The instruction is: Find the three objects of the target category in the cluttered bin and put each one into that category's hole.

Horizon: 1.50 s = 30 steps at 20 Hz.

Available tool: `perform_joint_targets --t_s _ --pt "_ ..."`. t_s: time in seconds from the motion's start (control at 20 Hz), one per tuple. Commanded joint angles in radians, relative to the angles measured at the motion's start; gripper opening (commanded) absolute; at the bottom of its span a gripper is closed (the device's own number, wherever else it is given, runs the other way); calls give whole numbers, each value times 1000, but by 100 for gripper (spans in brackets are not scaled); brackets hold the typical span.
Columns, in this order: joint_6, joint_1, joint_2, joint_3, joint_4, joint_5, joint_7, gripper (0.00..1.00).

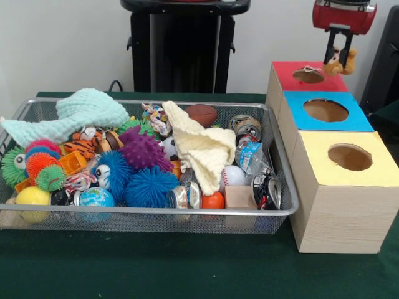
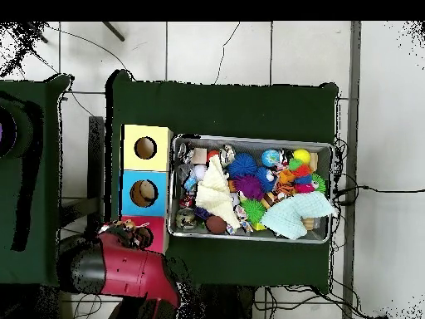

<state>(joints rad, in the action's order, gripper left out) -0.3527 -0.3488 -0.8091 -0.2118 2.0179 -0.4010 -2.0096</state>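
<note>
The hand [image 1: 340,59] hangs at the upper right of the front view, above the far right corner of the red-topped box [image 1: 292,79], fingers closed on a small brown plush bear [image 1: 341,61] that dangles in the air just beside that box's round hole [image 1: 308,75]; the bear is not touching the box top. In the overhead view the red arm [image 2: 124,267] covers most of the red box and the bear can just be made out. Three wooden boxes stand in a row beside the bin [image 1: 283,212] on the green desk [image 1: 156,268]: red top, blue top [image 1: 324,112], yellow top [image 1: 349,159], each with one round hole. The wire-mesh bin is full of clutter. The orange black-striped plush tiger [image 1: 84,146] lies in the left part of the bin, partly under a mint knitted cloth [image 1: 75,115] and beside a purple spiky ball [image 1: 142,149]. A cream knitted cloth [image 1: 202,146] is draped over the middle. Two blue spiky balls [image 1: 146,187] sit near the front rim, next to a small globe ball [image 1: 96,198] and a yellow ball [image 1: 32,198]. A brown football [image 1: 201,114] lies by the far rim. A third plush toy cannot be identified in either view.
</note>
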Motion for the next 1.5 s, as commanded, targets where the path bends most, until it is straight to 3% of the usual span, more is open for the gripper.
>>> perform_joint_targets --t_s 0.05,0.4,0.75,1.5 --pt "116 76 57 70 21 -38 -209 0" --pt "216 174 53 149 96 -3 -179 0" --pt "225 224 21 177 130 19 -165 0" --pt "224 125 0 154 145 -44 -253 0"
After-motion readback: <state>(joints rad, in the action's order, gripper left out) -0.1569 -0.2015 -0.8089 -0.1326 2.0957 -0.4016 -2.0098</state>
